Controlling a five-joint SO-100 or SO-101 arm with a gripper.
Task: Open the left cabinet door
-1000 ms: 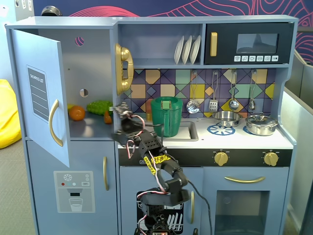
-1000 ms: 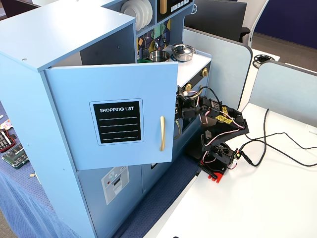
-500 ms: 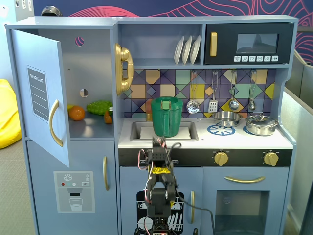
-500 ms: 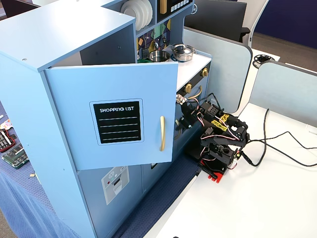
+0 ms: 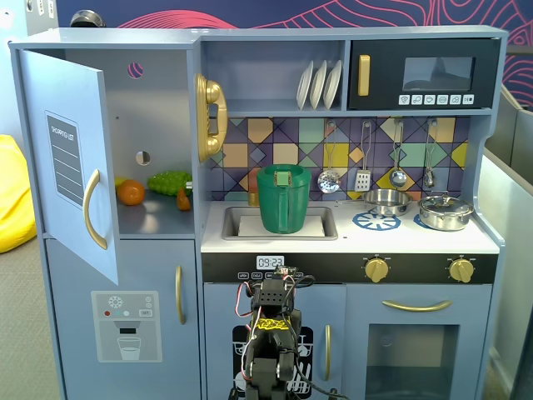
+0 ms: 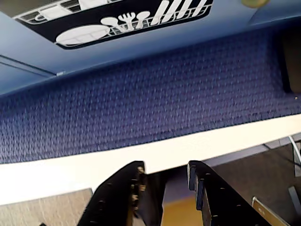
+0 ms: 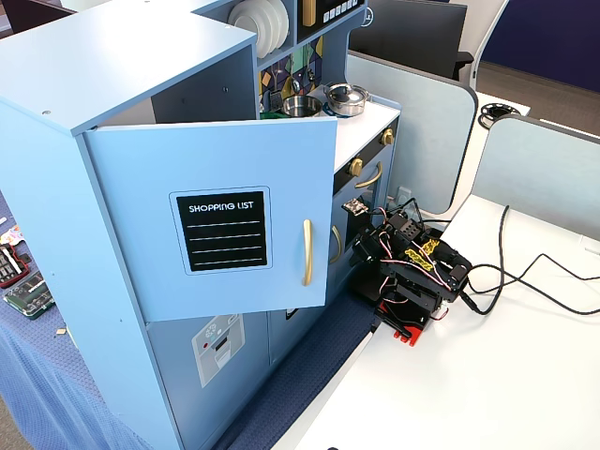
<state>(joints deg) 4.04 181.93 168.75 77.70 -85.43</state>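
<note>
The left cabinet door (image 5: 71,167) is light blue with a black "SHOPPING LIST" panel (image 7: 222,232) and a vertical gold bar handle (image 7: 307,251). It stands swung wide open in both fixed views, baring the cabinet inside. My arm (image 7: 412,277) sits folded low on the white table in front of the kitchen's lower doors, well away from that handle. In the wrist view my gripper (image 6: 165,165) has its jaws apart and empty, over the white table edge (image 6: 94,165) and a blue mat (image 6: 141,94).
Toy food, an orange (image 5: 131,192) and a green piece (image 5: 169,182), lies in the open cabinet. The ice-dispenser door (image 5: 125,325) is below it; the dish-rack door (image 6: 131,19) is right by my arm. Cables (image 7: 525,281) trail over the table.
</note>
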